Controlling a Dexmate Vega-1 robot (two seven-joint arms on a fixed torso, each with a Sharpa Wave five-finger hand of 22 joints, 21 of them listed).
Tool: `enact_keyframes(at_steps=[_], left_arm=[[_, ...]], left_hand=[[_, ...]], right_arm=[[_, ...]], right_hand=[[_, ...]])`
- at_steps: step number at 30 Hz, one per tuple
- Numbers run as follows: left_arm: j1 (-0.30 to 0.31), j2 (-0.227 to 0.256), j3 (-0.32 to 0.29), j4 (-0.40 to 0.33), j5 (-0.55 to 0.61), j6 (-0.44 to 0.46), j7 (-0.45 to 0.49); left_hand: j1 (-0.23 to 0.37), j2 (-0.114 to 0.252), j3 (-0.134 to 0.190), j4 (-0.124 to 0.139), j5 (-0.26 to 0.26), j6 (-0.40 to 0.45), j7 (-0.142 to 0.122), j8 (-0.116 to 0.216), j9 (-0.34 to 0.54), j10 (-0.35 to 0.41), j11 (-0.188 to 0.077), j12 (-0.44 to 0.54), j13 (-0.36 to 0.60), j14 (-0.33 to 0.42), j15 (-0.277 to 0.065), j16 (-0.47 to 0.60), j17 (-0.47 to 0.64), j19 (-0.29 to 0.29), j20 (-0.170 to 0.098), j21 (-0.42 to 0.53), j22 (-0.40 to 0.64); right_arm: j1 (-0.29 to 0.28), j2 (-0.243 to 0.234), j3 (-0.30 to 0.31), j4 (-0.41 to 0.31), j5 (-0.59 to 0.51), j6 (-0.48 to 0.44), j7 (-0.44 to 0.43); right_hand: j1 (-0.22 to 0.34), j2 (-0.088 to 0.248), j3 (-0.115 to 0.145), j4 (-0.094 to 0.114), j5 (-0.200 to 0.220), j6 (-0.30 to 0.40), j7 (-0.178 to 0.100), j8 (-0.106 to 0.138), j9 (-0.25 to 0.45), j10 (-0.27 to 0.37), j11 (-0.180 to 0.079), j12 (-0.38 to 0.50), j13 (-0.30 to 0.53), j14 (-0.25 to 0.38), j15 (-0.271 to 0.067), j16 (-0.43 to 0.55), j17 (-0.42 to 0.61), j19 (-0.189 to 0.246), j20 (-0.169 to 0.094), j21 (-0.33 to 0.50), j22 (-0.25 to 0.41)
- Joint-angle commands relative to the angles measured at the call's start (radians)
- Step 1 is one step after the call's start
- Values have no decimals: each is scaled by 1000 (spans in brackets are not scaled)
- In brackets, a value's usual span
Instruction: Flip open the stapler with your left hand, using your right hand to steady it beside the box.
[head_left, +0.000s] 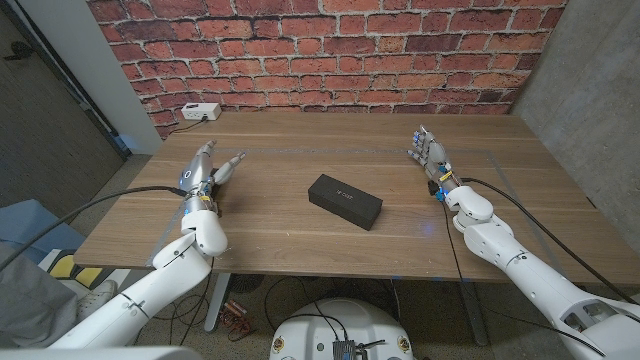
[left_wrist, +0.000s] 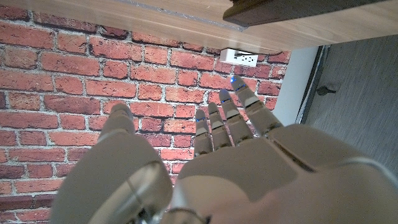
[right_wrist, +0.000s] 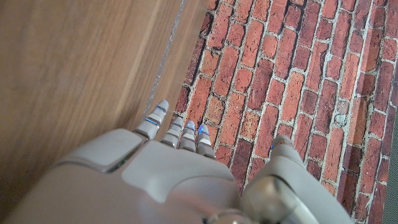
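a: what's sitting around the left hand (head_left: 207, 170)?

b: it's waiting near the wooden table's (head_left: 270, 235) left edge, fingers apart, grasping nothing. a white power socket box (head_left: 199, 112) is lying at the far left corner against the brick wall (head_left: 320, 50), its cable trailing off.

a: and the middle?

b: a black box (head_left: 345, 200) is lying at an angle mid-table, well apart from both hands, bare wood all round it. there's pale print on the lid, too small to read. i can't make out a stapler beside it.

a: the right side?

b: the right hand (head_left: 428, 155) is standing over the table's right half, fingers released and spread, gripping nothing.
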Motion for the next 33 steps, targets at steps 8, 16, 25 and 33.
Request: enact_keyframes(at_steps=[8, 16, 25, 33], left_arm=[[1, -15, -6, 2, 22, 62, 47], [-9, -20, 5, 15, 33, 79, 58], [-6, -21, 3, 27, 29, 85, 66], [3, 2, -1, 14, 19, 108, 40]], left_hand=[[-28, -34, -36, 24, 11, 51, -45, 7, 4, 93, -15, 22, 1, 43, -78, -5, 3, -1, 34, -19, 3], [-11, -24, -31, 21, 18, 104, -94, 20, 6, 145, -48, 32, 2, 58, -87, -9, 4, 10, 24, -24, 5], [26, -8, -18, 13, 19, 131, -58, 22, 9, 157, -34, 30, 13, 65, -79, -12, 6, 12, 25, -32, 6], [36, -11, -18, 11, 16, 140, -30, 22, 12, 160, -23, 28, 18, 71, -57, -13, 5, 25, 17, -30, 6]], right_arm=[[9, 6, 2, 25, 6, 7, 11], [11, 7, 3, 32, 10, 4, 13], [6, 2, 7, 22, 11, -1, 6], [-1, -2, 8, 6, 11, -6, -2]], right_hand=[[0, 9, 2, -8, 2, 5, 1, 1, 3, 4, 6, 6, 2, 2, 0, 6, 1, -2, 1, 4, 3], [0, 10, 1, -9, 2, 7, 14, 1, 3, 11, 28, 8, 1, 6, 16, 7, 0, 0, 3, 5, 3], [-1, 11, 1, -10, 2, 6, 18, 1, 3, 11, 33, 7, 0, 6, 17, 7, -1, 0, 6, 5, 3], [-1, 11, 0, -11, 2, 7, 19, 1, 2, 10, 30, 6, -1, 6, 18, 6, -1, 0, 8, 5, 3]])
